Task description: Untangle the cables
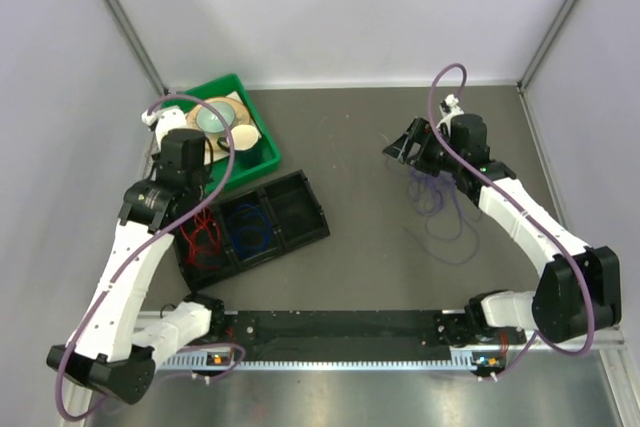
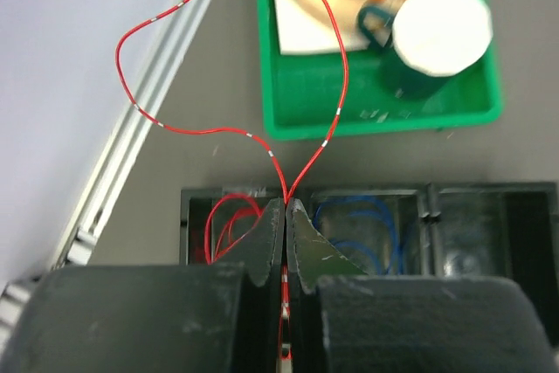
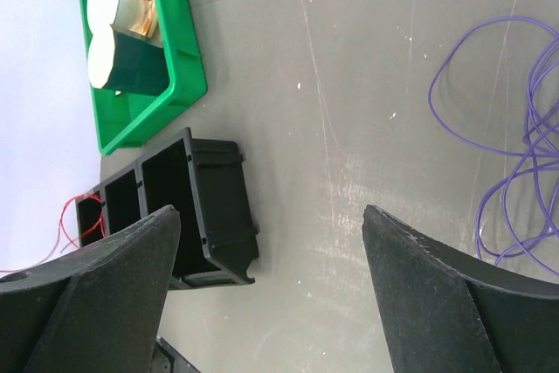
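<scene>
Near the table's [image 1: 350, 127] left edge, the left gripper [image 2: 286, 207] clenches a looping red cable [image 2: 201, 132] over the black tray [image 2: 367, 191], likely to sort it, while the released right gripper [image 3: 271, 216] hovers beside purple cables [image 1: 435, 202] farther right.

Holds the black two-finger left gripper [image 2: 286, 205] pinched shut on a thin red cable [image 2: 346, 63], white left arm stretched forward along the left side, wrist tipped down. Carries the black right gripper [image 3: 271, 216] with jaws spread wide and empty, white right arm bent at the elbow, reaching forward.
</scene>
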Available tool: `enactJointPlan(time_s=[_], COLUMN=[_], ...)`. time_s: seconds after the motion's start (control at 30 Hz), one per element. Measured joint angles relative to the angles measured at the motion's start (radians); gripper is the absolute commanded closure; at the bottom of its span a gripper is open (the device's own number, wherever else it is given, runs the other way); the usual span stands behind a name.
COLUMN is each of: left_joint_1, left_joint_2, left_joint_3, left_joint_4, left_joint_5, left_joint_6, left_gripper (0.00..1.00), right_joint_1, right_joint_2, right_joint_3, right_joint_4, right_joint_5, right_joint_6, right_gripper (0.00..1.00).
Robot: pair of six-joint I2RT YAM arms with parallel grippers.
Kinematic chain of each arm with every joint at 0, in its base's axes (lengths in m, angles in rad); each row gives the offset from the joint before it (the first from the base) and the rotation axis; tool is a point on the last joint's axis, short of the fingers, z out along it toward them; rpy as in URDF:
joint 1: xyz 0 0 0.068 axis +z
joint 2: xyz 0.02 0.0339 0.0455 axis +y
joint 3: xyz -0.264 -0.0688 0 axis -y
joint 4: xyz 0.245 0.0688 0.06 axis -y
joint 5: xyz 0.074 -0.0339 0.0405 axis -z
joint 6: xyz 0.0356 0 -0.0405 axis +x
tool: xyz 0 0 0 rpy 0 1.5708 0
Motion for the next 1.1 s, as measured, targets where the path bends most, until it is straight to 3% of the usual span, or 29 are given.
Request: enactJointPlan(time_s=[0.4,0.7,0.9,1.1], left_joint_1=[0.099,0.247,0.370,0.392], left_joint_2=[-0.001,0.143,0.261,0.353], left_joint_3=[-0.306,-0.501,-0.507,-0.505], left_joint_4=[0.028,0.142,0.196,0.251], left_joint_5=[0.062,0.137,0.200,0.232], left_joint_6=[-0.119,-0.205,-0.259,-0.311], left_gripper=[1.00,1.00,1.00,1.00], right_joint_1=[0.000,0.000,0.000,0.000], right_joint_2=[0.017,0.017,0.017,0.017], right_joint_3=[-0.008,-0.011,-0.011,-0.011], right_joint_4=[0.008,0.019,0.026,0.030], right_joint_5=[-0.014,-0.014,-0.014,-0.014], right_joint_6=[0.006,0.007,0.007,0.007], right_gripper=[0.16,0.16,0.16,0.16])
